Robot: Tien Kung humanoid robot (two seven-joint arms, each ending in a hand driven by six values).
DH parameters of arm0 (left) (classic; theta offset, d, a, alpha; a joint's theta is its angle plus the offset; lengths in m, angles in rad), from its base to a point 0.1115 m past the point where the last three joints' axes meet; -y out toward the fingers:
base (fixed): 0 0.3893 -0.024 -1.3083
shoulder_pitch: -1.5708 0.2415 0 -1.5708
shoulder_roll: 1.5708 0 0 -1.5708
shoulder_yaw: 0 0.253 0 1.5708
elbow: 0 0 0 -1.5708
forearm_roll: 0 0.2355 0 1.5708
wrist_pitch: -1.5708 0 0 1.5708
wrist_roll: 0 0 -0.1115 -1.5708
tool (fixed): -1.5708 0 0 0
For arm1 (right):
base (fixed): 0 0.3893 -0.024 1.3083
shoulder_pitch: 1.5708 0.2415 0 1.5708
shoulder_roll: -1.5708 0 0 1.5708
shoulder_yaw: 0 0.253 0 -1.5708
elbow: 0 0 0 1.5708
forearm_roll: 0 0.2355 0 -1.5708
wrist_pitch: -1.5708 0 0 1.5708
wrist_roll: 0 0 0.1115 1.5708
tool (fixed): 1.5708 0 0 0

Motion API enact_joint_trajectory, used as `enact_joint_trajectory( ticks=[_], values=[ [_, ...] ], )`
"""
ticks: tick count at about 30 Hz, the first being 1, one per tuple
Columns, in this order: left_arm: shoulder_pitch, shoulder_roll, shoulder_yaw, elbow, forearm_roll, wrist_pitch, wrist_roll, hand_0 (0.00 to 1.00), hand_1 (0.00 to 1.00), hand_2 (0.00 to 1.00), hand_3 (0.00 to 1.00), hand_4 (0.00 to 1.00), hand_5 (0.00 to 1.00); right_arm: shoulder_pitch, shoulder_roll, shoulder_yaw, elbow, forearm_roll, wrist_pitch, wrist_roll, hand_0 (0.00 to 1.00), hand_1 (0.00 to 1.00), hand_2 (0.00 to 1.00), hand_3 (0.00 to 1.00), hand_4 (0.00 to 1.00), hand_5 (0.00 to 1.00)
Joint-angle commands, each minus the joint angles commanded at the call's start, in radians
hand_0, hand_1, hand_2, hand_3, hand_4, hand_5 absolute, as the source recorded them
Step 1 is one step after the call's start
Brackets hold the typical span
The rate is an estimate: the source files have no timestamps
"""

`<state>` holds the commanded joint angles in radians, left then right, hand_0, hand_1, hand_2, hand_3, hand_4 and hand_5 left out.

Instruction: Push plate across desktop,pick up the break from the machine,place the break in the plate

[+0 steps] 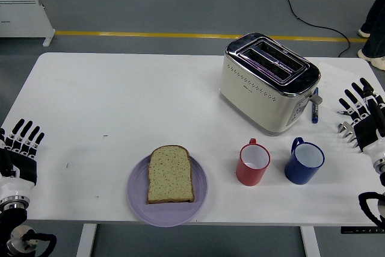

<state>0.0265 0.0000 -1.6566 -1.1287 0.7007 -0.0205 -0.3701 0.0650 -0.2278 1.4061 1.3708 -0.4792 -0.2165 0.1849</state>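
A slice of bread (171,174) lies flat on the purple plate (136,195) near the table's front edge. The cream toaster (268,82) stands at the back right with both slots showing no bread. My left hand (18,154) hovers at the left edge of the table, fingers spread, holding nothing. My right hand (364,113) is at the right edge, fingers spread upward, also holding nothing, well away from the toaster and the plate.
A red mug (252,163) and a blue mug (303,162) stand side by side in front of the toaster. A blue pen (314,107) lies right of the toaster, with a metal rack (348,129) behind my right hand. A person's feet show at the top right.
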Motion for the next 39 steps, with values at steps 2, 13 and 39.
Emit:
enact_joint_trajectory(
  ticks=[2,13,39],
  values=[
    [0.005,0.0,-0.003,-0.004,0.001,0.0,0.0,0.778,0.762,0.774,0.709,0.55,0.998,-0.011,0.005,0.018,-0.024,0.0,0.003,0.004,0.798,0.786,0.806,0.786,0.515,0.412],
    [0.009,0.0,-0.014,-0.007,0.002,0.001,0.001,0.779,0.762,0.771,0.707,0.551,0.998,0.004,0.015,0.043,-0.07,0.0,0.008,0.003,0.799,0.785,0.803,0.783,0.501,0.433],
    [-0.015,0.0,-0.031,-0.006,0.009,0.001,0.008,0.78,0.761,0.77,0.706,0.551,0.998,0.03,0.035,0.039,-0.085,-0.018,-0.009,-0.006,0.795,0.779,0.794,0.779,0.495,0.454]
  ],
)
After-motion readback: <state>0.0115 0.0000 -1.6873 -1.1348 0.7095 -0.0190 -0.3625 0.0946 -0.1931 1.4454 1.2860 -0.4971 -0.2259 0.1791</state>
